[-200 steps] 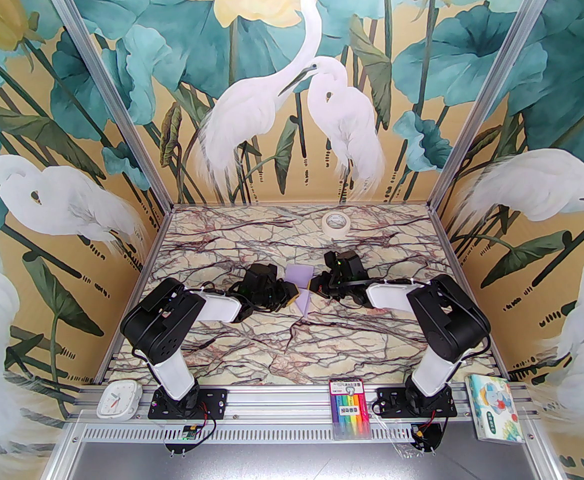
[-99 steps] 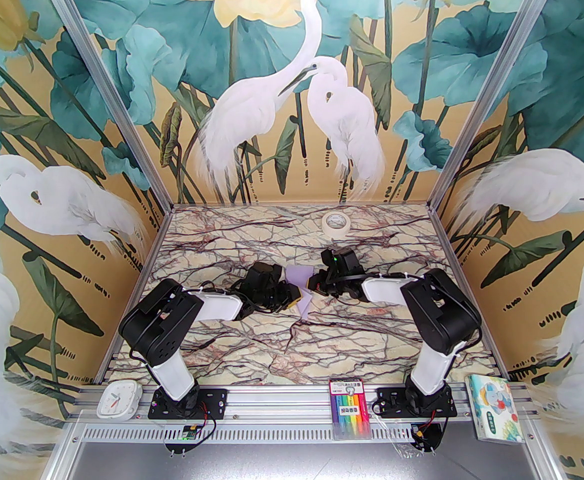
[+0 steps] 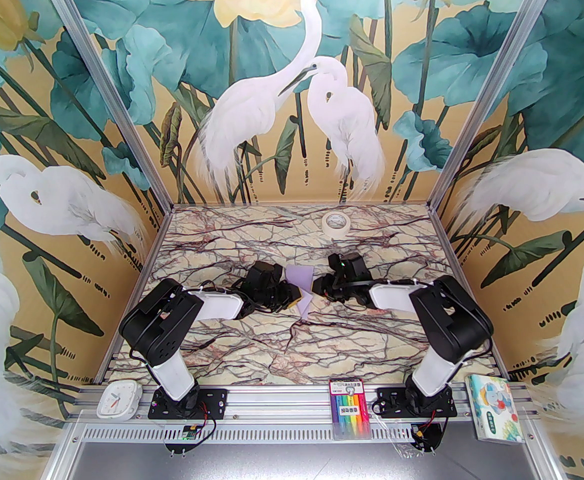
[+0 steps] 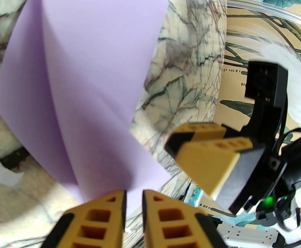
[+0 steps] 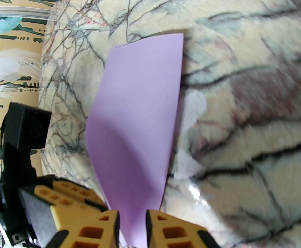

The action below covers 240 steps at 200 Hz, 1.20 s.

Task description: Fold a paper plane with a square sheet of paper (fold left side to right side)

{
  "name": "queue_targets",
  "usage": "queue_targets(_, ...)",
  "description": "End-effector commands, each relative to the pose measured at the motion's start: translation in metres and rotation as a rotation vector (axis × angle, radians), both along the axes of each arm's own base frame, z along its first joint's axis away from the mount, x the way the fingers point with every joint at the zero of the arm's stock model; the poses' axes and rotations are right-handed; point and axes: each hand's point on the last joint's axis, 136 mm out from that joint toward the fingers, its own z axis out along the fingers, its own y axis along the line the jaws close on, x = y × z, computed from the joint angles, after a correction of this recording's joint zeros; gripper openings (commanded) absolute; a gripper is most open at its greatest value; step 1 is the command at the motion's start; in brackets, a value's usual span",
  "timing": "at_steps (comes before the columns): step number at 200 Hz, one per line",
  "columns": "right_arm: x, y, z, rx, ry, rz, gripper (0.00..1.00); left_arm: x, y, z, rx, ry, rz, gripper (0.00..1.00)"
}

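The lavender sheet of paper [image 3: 300, 275], partly folded into a narrow pointed shape, lies mid-table between both grippers. In the left wrist view the sheet of paper [image 4: 83, 86] curls up off the marble, and its lower corner runs into my left gripper [image 4: 134, 205], which is slightly open. From above, the left gripper [image 3: 296, 295] sits on the paper's left edge. My right gripper [image 5: 132, 223] is open, and the sheet of paper [image 5: 140, 112] passes loosely through the gap. In the top view the right gripper [image 3: 315, 285] sits at the paper's right edge.
A white tape roll [image 3: 335, 223] stands at the back of the marble table. On the front rail are a small clock [image 3: 118, 399], a marker pack [image 3: 350, 408] and a tissue pack [image 3: 494, 413]. White tape scraps [image 5: 195, 105] stick to the table beside the paper.
The right gripper's jaws have parted from shut to slightly open around the paper. The right arm shifted a little forward and back. The left gripper stays at the paper.
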Motion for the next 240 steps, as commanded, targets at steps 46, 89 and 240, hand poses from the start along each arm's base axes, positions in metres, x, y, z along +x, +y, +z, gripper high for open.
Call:
queue_targets(46, -0.012, 0.003, 0.011, 0.083, -0.007, 0.001, 0.26, 0.005, -0.001, -0.002, 0.005, 0.002, 0.014, 0.17)
queue_targets(89, -0.010, 0.009, 0.009, 0.078, -0.005, 0.011, 0.23, 0.005, -0.002, -0.001, 0.002, 0.002, 0.013, 0.17)
queue_targets(240, 0.009, 0.014, -0.004, 0.012, 0.000, 0.018, 0.00, -0.005, -0.008, 0.004, -0.020, -0.007, -0.061, 0.18)
